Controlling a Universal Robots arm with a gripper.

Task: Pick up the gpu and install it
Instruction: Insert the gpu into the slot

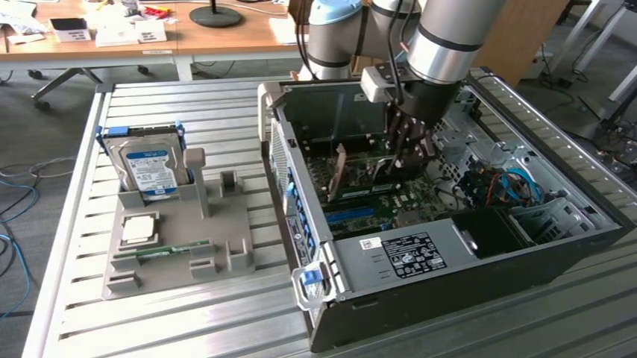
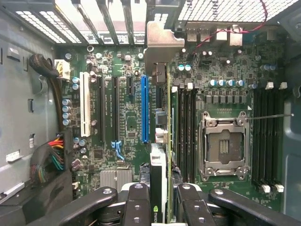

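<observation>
My gripper (image 1: 406,160) reaches down into the open computer case (image 1: 557,246) and is shut on the gpu (image 1: 371,170), which it holds upright on its edge above the motherboard (image 1: 398,198). In the wrist view the gpu (image 2: 165,141) appears edge-on between the black fingers (image 2: 137,202). Its silver bracket (image 2: 163,44) points at the case's rear slot openings. The card hangs just beside the long blue slot (image 2: 145,108), between that slot and the memory slots (image 2: 187,132). I cannot tell whether its lower edge touches the board.
Outside the case, on the exterior view's left, a grey fixture (image 1: 179,224) holds a blue-labelled hard drive (image 1: 149,164), a processor (image 1: 139,227) and a green memory stick (image 1: 164,252). Inside the case are the empty processor socket (image 2: 225,146), cable bundles (image 2: 51,162) and the power supply (image 1: 418,253).
</observation>
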